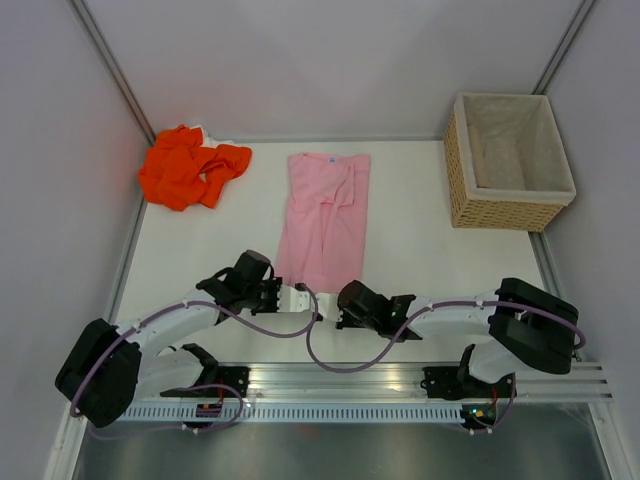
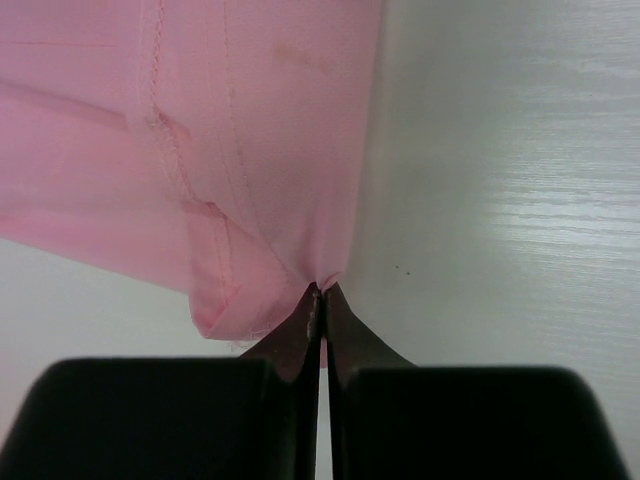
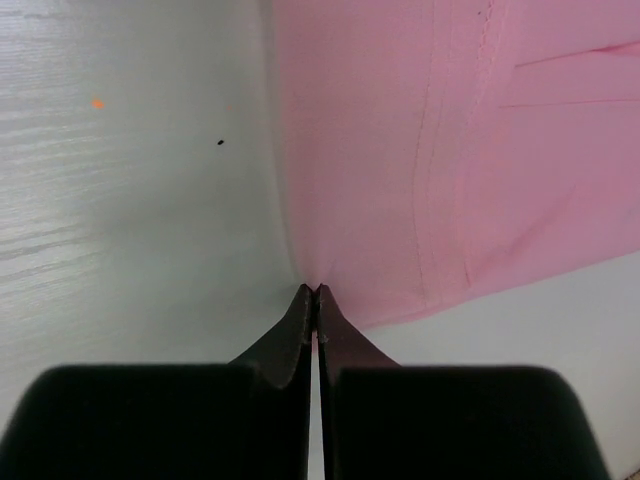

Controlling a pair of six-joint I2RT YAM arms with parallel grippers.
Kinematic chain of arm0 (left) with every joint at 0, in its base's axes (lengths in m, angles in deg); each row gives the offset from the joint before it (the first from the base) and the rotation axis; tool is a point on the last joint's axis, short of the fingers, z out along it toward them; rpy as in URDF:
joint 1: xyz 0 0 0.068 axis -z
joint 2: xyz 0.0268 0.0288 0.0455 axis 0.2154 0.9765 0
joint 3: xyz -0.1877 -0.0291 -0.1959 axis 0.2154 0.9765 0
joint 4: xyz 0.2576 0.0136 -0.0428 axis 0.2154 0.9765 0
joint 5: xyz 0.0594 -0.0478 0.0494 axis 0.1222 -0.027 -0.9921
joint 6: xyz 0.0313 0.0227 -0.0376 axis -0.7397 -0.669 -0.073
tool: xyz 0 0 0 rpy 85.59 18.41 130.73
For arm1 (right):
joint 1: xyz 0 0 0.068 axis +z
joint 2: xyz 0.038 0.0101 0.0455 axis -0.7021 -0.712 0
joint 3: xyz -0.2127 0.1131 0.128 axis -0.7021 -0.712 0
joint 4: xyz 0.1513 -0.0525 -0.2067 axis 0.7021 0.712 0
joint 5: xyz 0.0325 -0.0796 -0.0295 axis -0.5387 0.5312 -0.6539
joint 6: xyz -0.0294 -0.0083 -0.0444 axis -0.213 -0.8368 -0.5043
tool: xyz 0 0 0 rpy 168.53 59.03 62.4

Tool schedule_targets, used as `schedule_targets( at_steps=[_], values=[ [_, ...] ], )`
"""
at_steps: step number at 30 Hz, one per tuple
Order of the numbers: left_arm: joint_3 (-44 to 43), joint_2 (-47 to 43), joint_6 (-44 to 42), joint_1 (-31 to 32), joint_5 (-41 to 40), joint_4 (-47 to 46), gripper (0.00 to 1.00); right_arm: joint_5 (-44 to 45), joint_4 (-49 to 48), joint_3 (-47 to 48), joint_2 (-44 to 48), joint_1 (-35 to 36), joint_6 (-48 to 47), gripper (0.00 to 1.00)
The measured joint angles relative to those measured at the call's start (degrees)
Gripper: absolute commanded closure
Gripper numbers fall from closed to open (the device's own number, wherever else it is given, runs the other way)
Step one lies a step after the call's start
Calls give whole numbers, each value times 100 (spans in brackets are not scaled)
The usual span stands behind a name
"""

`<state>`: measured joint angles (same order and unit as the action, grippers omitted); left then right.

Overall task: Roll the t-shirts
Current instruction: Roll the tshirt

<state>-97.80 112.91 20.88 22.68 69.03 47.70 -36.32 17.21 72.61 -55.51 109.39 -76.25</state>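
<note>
Crumpled bright orange cloth t-shirt (image 1: 190,165) far left, apart from both arms; my left claw (image 2: 320,292) and right claw (image 3: 315,292) each pinched shut on a near hem corner of the flat pale pink cloth t-shirt (image 1: 325,220) lying centrally — to roll tight, I judge both must lift and turn together, evenly — woven wicker basket (image 1: 500,212) far right.

Both wrist views cut off the pink t-shirt (image 2: 250,150).

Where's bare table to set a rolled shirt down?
Widest bare table: between pink t-shirt and wicker basket. Smaller patch: just nearer than the orange t-shirt. Crowded: the near edge, where left pincer and right pincer pinch the pink hem.
</note>
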Motion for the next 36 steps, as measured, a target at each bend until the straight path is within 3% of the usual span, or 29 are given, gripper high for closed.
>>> schedule_targets(
  at_steps=[5, 15, 19, 24, 36],
  values=[
    [-317, -131, 168, 0, 321, 721, 98, -431, 796, 133, 284, -2, 131, 100],
    [-1449, 74, 245, -131, 1838, 3185, 98, -2433, 2712, 496, 1281, -22, -17, 100],
    [-1731, 483, 243, -442, 2194, 3635, 98, -3101, 2865, 501, 1421, -531, -57, 100],
    [-2203, 1145, 245, -894, 2345, 3606, 98, -3644, 2752, 643, 1303, -1598, 28, 100],
    [-2446, 2044, 264, -1182, 2074, 3047, 98, -3923, 2516, 1167, 101, -2507, 450, 100]
  ],
)
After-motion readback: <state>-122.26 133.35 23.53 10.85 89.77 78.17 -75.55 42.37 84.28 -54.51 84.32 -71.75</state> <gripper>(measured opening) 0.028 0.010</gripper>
